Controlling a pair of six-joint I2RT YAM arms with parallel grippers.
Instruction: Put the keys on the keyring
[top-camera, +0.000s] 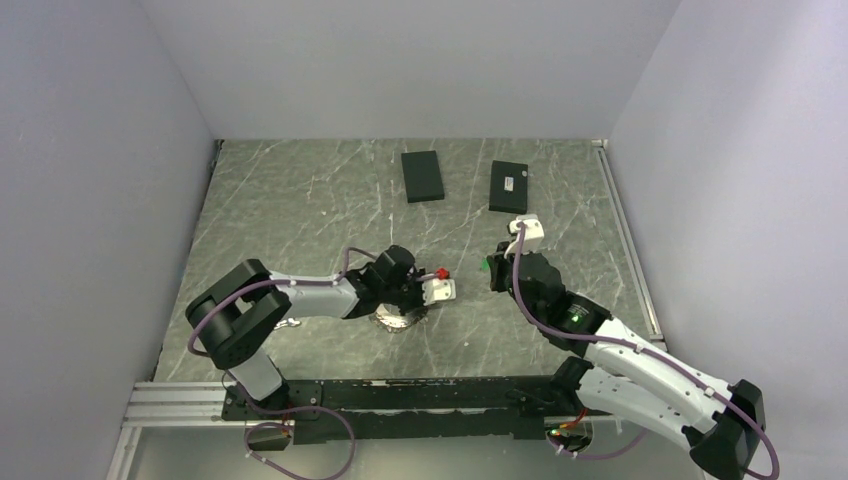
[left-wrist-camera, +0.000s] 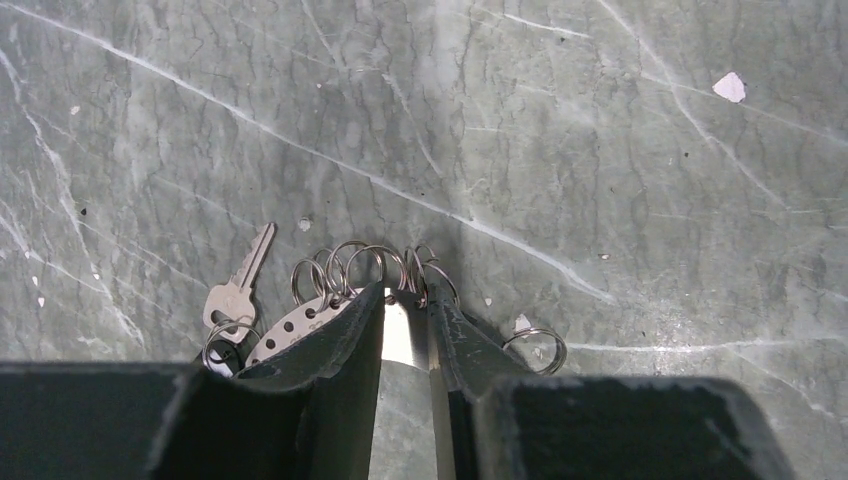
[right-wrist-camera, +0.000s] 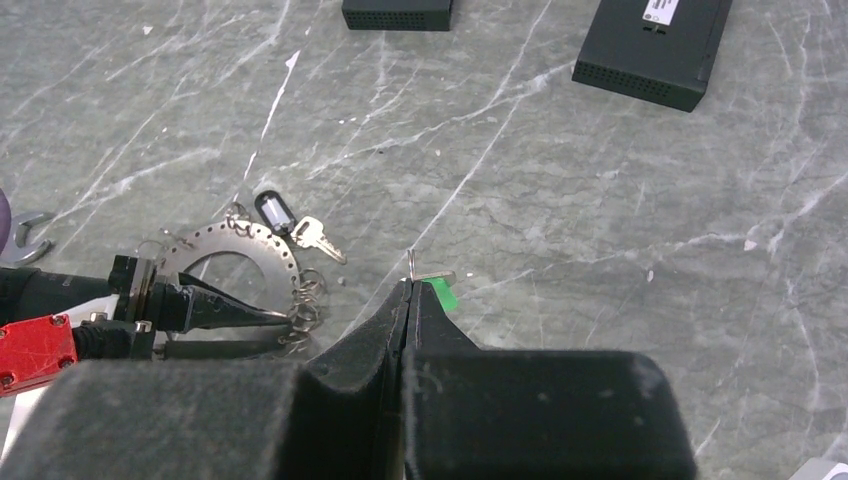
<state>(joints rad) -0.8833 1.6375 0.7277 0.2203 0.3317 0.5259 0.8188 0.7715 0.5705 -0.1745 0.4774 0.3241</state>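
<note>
Over the keyring's flat perforated band but not yet closed on it, the left gripper (left-wrist-camera: 403, 293) has its jaws part open, with the bright metal of the band showing between them; the keyring lies flat on the grey marbled table (top-camera: 300, 200) near the middle, just ahead of the left arm's base side; small wire rings stand up in a row along its edge beside the fingertips (left-wrist-camera: 365, 305); a silver key (left-wrist-camera: 240, 285) lies on the table at the ring's edge, its blade pointing away from the fingers, and next to it in the right wrist view sits a small black tag (right-wrist-camera: 271, 210); one more small ring (left-wrist-camera: 535, 345) lies on the other side of the fingers, and whether it is joined to the keyring cannot be told. The right gripper (right-wrist-camera: 410, 290) is pressed fully together, pinching a small green piece (right-wrist-camera: 441, 296) with a thin metal loop at its tip; whether this is a key cannot be told; it is held above the table, near the keyring but apart from it, on its right. Two black boxes (top-camera: 422, 176) (top-camera: 508, 186) lie flat at the far side, well apart from both grippers.
</note>
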